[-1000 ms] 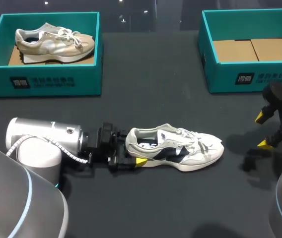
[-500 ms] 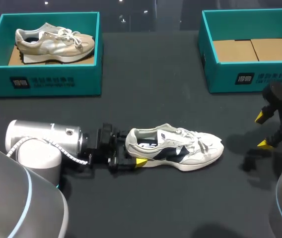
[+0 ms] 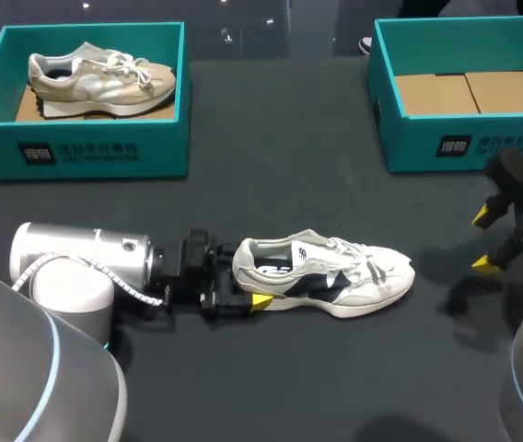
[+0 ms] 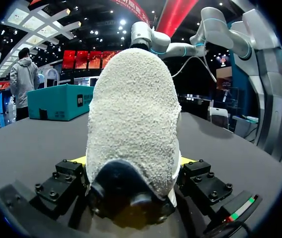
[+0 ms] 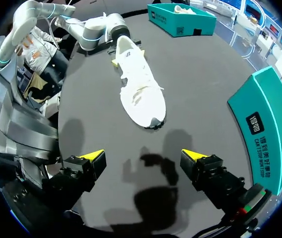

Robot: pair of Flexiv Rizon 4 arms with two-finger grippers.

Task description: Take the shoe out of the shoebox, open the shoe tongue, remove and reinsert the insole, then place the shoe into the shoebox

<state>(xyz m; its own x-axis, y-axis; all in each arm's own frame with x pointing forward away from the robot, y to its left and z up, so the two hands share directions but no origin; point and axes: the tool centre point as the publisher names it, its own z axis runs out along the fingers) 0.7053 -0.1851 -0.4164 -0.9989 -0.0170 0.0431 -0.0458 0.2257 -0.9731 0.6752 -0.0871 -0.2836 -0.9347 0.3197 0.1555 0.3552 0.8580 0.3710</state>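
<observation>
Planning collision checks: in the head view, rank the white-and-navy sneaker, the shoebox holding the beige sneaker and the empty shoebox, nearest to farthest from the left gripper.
1. The white-and-navy sneaker, heel between the left gripper's fingers.
2. The shoebox holding the beige sneaker, back left.
3. The empty shoebox, back right.

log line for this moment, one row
left gripper: shut on white and navy sneaker heel | sneaker: on black table | right gripper: open, clear of sneaker

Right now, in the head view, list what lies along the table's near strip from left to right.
My left arm → white and navy shoe → right claw.
</observation>
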